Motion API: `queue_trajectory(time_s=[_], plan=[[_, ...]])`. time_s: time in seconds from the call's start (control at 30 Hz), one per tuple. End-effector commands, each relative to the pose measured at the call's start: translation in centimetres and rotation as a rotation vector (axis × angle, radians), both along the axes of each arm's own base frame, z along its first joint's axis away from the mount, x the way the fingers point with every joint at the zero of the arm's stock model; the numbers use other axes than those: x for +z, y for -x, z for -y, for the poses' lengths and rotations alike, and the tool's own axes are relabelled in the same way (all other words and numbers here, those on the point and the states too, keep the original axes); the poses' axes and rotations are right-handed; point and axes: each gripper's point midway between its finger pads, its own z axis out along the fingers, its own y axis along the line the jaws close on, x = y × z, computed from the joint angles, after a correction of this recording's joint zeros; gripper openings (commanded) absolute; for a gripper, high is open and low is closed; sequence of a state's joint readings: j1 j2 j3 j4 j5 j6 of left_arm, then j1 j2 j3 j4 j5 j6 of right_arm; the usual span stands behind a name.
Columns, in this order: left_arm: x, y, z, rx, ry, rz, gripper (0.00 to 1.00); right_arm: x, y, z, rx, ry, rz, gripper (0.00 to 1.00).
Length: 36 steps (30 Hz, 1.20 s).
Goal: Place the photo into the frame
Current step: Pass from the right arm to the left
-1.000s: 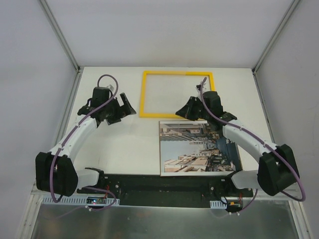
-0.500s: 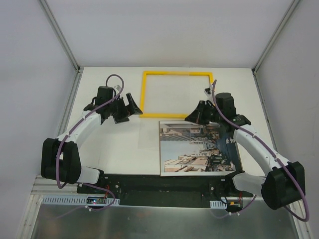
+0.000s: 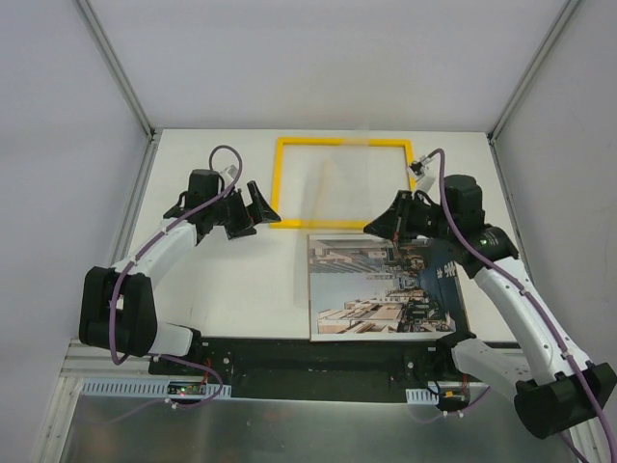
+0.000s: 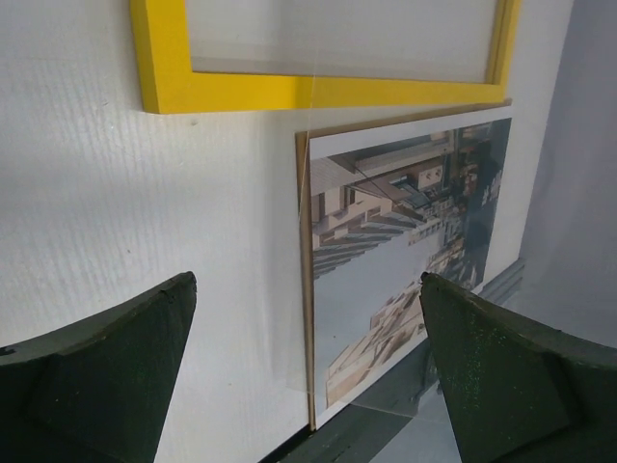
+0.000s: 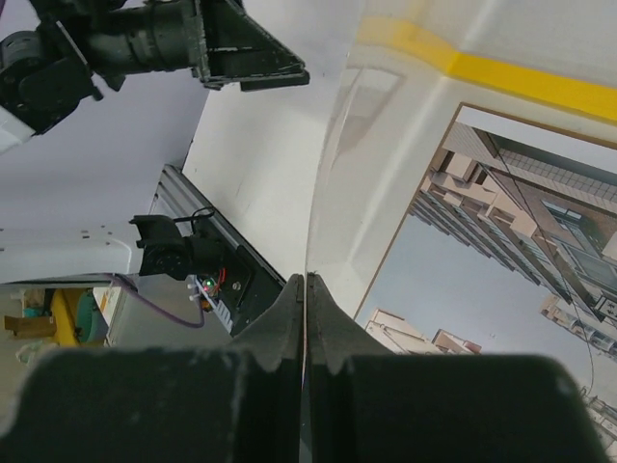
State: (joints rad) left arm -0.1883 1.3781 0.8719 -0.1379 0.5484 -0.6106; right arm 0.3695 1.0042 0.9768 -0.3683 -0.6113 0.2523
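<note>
**Right hand pinches a clear sheet while the photo lies beside the frame**

Top view: the yellow frame (image 3: 280,183) lies flat at the far middle of the white counter (image 3: 222,280). The photo (image 3: 381,285) lies picture side up just in front of it, toward the right arm's side, with its far edge close to the frame's near bar. The left hand (image 3: 249,214) hangs above the counter just left of the frame, its fingers spread wide and holding nothing. The right hand (image 3: 374,226) sits over the photo's far edge, closed on a faint clear sheet (image 3: 333,217) that stands tilted across the frame and the bare counter to the photo's left.

Left wrist view: the two dark fingers (image 4: 96,386) stand far apart with nothing between them. Ahead lie the frame's near bar (image 4: 328,92) and the photo (image 4: 405,260), which rests on a brown backing panel (image 4: 305,289) that shows as a thin border. The clear sheet's edge (image 4: 313,193) runs as a fine line along the photo's left side.

Right wrist view: the fingers (image 5: 275,328) are pressed together on the thin edge of the clear sheet (image 5: 386,174), which rises away from them. Through and beside it show the photo (image 5: 501,270), the brown panel border (image 5: 415,227) and the frame's yellow bar (image 5: 521,77). The open left hand (image 5: 241,48) shows at the top left.
</note>
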Motion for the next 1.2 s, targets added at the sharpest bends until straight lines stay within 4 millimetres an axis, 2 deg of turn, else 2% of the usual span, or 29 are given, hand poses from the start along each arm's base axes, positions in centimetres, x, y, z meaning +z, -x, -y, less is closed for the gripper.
queue_trajectory(time_s=[0.0, 0.2, 0.5, 0.63, 1.0, 1.17], plan=[[3.1, -0.6, 1.4, -0.052, 0.106, 0.116, 0.99, 5.5, 1.7, 0.1, 0.057, -0.057, 0.11, 0.01], [4.6, -1.0, 2.9, -0.095, 0.238, 0.17, 0.99, 8.6, 3.2, 0.3, 0.074, -0.079, 0.139, 0.01], [6.1, 0.0, 4.5, -0.166, 0.415, 0.191, 0.99, 11.8, 4.6, 0.5, 0.08, -0.129, 0.18, 0.01], [7.9, 0.4, 5.1, -0.195, 0.516, 0.21, 0.99, 12.8, 4.9, 0.6, 0.08, -0.144, 0.194, 0.0], [12.3, 1.1, 5.6, -0.25, 0.644, 0.283, 0.98, 15.4, 5.3, 0.7, 0.079, -0.173, 0.234, 0.01], [11.9, 1.0, 5.4, -0.235, 0.626, 0.277, 0.97, 16.9, 5.9, 0.9, 0.077, -0.18, 0.258, 0.01]])
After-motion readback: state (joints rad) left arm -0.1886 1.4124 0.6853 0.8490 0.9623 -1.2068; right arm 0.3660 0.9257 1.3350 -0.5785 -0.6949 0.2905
